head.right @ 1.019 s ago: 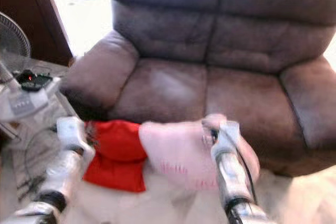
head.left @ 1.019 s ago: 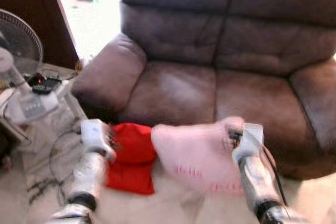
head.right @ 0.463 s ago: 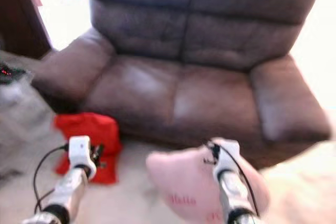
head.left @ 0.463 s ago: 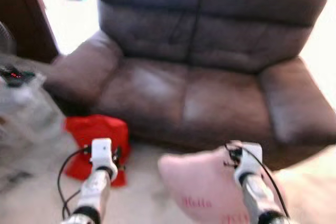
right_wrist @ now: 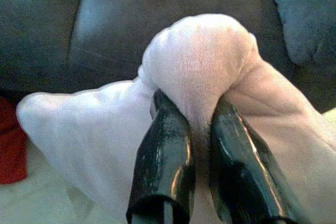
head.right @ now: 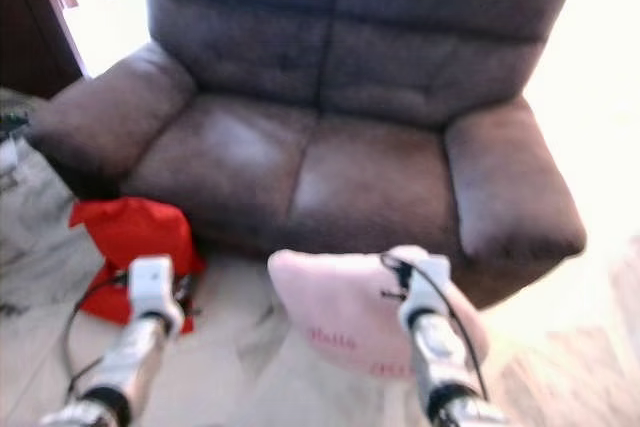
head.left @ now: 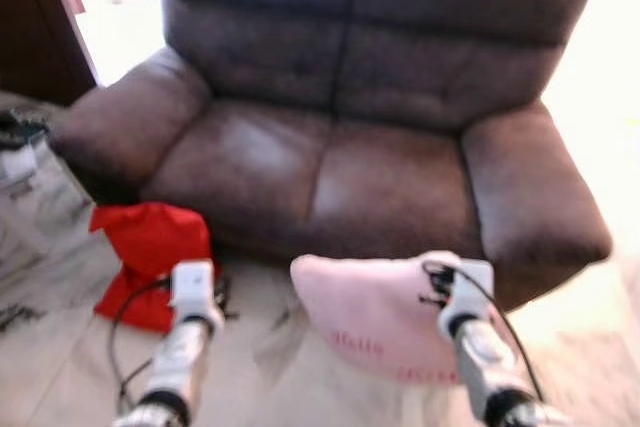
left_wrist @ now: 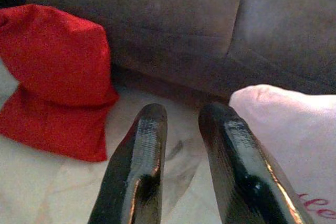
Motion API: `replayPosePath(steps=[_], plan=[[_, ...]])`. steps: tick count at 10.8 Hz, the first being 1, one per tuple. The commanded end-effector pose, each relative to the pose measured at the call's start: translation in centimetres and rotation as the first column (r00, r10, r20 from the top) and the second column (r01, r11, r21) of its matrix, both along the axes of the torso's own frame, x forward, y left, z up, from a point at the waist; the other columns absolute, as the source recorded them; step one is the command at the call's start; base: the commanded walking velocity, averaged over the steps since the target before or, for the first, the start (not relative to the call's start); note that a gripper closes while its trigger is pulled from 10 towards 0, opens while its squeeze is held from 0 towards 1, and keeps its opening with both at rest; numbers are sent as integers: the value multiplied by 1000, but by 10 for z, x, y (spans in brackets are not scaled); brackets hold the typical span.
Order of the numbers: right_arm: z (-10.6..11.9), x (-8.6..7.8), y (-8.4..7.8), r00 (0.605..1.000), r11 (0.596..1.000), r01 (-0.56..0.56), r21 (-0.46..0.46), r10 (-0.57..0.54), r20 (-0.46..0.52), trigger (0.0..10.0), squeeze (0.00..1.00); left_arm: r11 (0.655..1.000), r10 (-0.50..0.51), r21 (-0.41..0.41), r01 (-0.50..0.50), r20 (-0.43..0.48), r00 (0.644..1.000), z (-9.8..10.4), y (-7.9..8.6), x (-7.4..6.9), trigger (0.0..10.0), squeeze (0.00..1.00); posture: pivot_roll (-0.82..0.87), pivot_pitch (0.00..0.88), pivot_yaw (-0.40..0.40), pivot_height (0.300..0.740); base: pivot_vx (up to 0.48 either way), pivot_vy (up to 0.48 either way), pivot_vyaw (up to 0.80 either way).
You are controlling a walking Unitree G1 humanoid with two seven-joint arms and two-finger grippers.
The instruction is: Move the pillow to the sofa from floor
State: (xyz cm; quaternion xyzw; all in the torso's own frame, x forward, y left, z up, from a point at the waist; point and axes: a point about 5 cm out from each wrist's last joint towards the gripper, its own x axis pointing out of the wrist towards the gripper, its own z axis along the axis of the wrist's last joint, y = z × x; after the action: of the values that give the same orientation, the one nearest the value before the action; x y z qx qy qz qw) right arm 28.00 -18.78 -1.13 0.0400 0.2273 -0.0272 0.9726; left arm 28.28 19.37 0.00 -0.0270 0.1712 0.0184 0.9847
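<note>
Pinching a bunched corner of the pink pillow (right_wrist: 194, 72) between its two black fingers, your right gripper (right_wrist: 202, 129) carries it clear of the floor at the lower centre of the head view, just in front of the sofa (head.left: 340, 157). Your left gripper (left_wrist: 181, 129) hangs beside it, holding nothing, its fingers a narrow gap apart. At the lower left of the frame a red cushion (head.left: 150, 247) lies on the floor against the sofa's base. Compared with a second ago, the whole view has swung: the sofa now sits squarely ahead and the fan has dropped out at the left. You look lined up with the seat, so lifting the pillow forward over the seat edge should come next.
</note>
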Motion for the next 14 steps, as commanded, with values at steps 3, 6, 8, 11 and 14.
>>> replayPosePath(steps=[3,6,8,11,14], plan=[[22,18,-6,993,1000,1,-24,2,121,10000,0,1000,-2,-13,2,28,1000,5,-4,6,10000,0,51,0,-68,740,0,-189,0],[39,32,0,982,998,-54,-15,56,180,10000,0,997,-57,-40,58,37,998,9,-11,11,10000,0,51,0,-66,740,0,0,0],[49,42,13,953,971,-239,-21,239,186,10000,0,992,-107,-62,108,19,994,8,-14,11,10000,0,51,0,-62,740,0,0,0],[69,53,14,905,937,-345,-52,347,246,10000,0,978,-193,-85,191,-17,981,4,-17,8,10000,0,51,0,-58,740,0,0,0],[91,64,6,902,955,-272,-113,295,317,10000,0,997,-73,-22,73,20,997,11,-1,12,10000,0,48,0,-58,740,0,0,0]])
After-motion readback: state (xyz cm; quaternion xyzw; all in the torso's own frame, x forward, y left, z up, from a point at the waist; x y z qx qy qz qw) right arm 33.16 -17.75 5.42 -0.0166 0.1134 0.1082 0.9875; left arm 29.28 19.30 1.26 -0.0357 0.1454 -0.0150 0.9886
